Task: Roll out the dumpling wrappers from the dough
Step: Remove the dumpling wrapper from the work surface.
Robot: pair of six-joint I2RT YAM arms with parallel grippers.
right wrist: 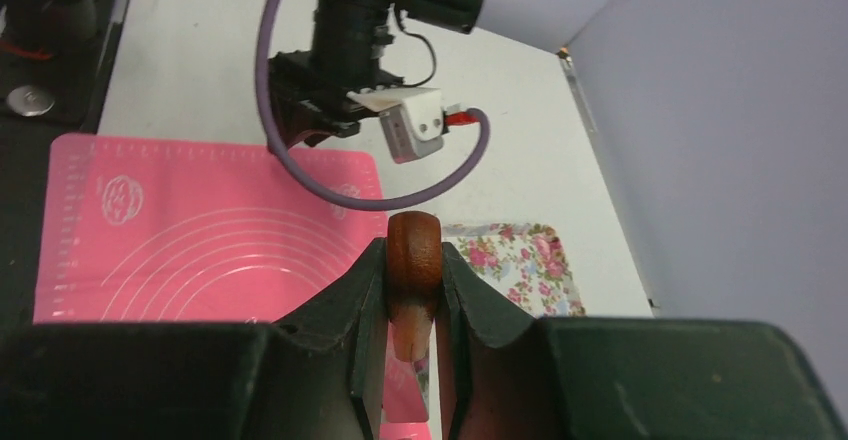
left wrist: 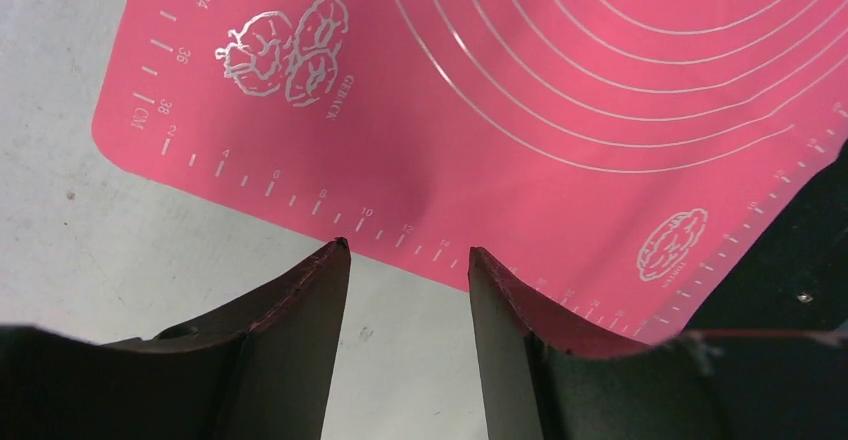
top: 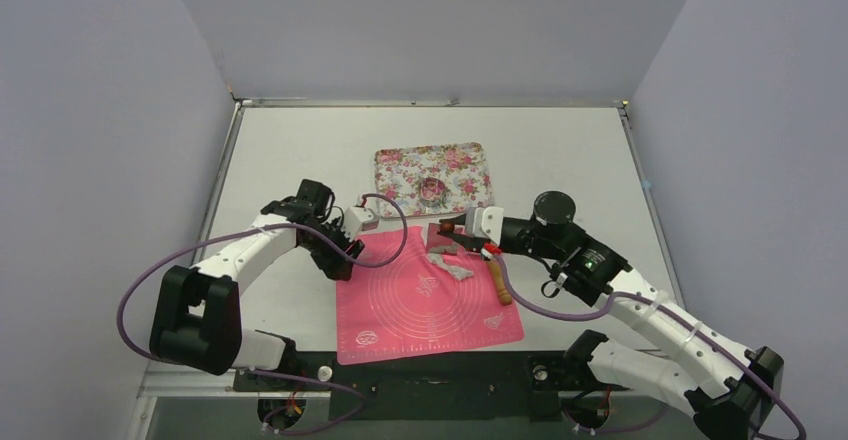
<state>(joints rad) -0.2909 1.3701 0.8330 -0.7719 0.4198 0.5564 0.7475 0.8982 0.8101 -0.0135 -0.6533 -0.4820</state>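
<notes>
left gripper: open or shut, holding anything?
Open, empty. On the left gripper the fingers stand apart in the wrist view; only table and pink mat show in the gap.

We've got a white table (top: 300,150) w/ a pink silicone baking mat (top: 420,320) lying flat at the near edge, approx. centre. Just beyond the mat's far edge, mid-table, sits a floral tray (top: 400,172), slightly right of centre.
</notes>
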